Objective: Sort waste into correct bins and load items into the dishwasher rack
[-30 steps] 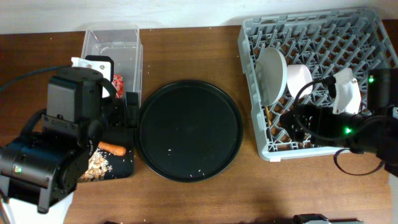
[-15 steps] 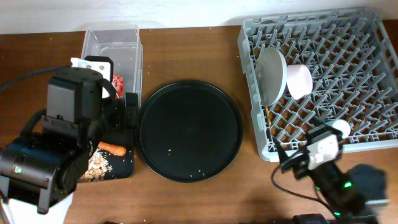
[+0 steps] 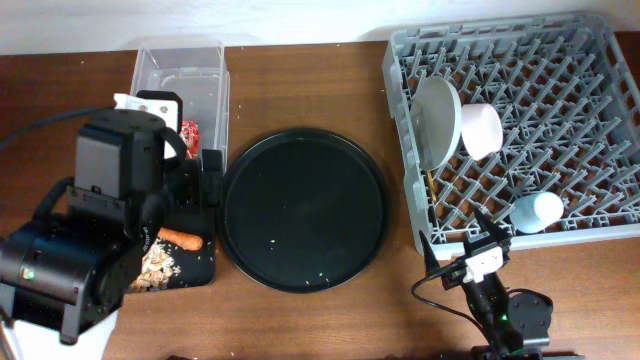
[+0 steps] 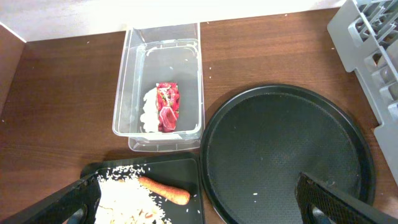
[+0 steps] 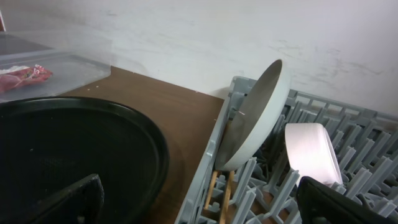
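Observation:
The grey dishwasher rack (image 3: 600, 70) holds the pale dish (image 3: 437, 122) on edge, a white cup (image 3: 480, 130) beside it, and the wooden chopsticks (image 5: 217, 186) under the dish. A second small white cup (image 3: 537, 210) lies at the rack's front right. My right gripper (image 3: 462, 250) is open and empty in front of the rack. The clear tub (image 4: 127, 81) holds the red wrapper (image 4: 166, 107) and white tissue (image 4: 149, 112). The flat black tray (image 4: 186, 169) holds the carrot (image 4: 165, 190) and beige scraps (image 4: 124, 199). My left gripper (image 4: 202, 208) is open above it.
The large round black tray (image 3: 305, 208) lies between the bins and the rack, with a few crumbs on it. The left arm's body hides most of the flat tray in the overhead view. A white wall runs behind the table.
My right arm has pulled back out of the rack to its front edge, leaving the small white cup lying in the rack. The left arm has not moved.

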Robot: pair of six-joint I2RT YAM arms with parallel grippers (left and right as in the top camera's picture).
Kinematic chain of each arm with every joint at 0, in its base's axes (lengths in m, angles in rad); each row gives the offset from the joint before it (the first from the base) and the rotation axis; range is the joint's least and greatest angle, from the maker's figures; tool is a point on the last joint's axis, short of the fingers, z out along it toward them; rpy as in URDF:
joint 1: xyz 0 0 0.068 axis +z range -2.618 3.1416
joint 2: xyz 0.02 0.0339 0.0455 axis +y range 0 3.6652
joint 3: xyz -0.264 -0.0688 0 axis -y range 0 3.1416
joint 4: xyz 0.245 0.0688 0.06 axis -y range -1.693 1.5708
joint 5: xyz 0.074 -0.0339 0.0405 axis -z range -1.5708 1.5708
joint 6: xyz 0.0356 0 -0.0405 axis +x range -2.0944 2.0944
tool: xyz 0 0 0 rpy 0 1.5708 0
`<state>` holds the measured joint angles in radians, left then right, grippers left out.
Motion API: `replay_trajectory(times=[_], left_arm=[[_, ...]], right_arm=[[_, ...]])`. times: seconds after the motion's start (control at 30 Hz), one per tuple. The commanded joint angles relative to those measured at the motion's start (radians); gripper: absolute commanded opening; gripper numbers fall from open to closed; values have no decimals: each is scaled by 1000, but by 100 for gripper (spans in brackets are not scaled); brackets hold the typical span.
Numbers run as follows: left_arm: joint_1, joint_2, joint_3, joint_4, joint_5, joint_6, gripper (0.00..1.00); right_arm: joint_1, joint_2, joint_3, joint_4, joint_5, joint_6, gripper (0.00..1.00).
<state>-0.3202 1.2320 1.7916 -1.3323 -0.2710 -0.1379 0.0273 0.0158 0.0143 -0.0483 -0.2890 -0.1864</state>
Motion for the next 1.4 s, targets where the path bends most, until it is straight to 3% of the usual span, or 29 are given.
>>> replay_trajectory(times=[0.0,0.27,0.37,0.6,0.7,0.83,0.9,1.13,1.37], left_arm=[[3,-10,0,3,-14,13,99],[3,-13,-3,-40,-18,28,99],[19,-105,-69,-93,-61,27,99],[194,-546,-678,640,11,29,99],[219,-733,-937,850,41,86,99],[219,-969,-1260,1121,156,253,99],[219,-1059,-1419,1228,163,268,99],[218,-1227,-1753,1365,178,267,99],[219,-1224,-1783,1258,178,267,99]], right_arm=[[5,-11,-9,0,-6,8,98],[5,-11,-9,0,-6,8,98],[5,-11,-9,0,-6,8,98],[5,-11,-9,0,-6,8,98],[5,-11,-9,0,-6,8,98],[5,-11,-9,0,-6,8,98],[5,-11,-9,0,-6,8,98],[5,-11,-9,0,-6,8,98],[5,-11,-9,0,-6,8,98]])
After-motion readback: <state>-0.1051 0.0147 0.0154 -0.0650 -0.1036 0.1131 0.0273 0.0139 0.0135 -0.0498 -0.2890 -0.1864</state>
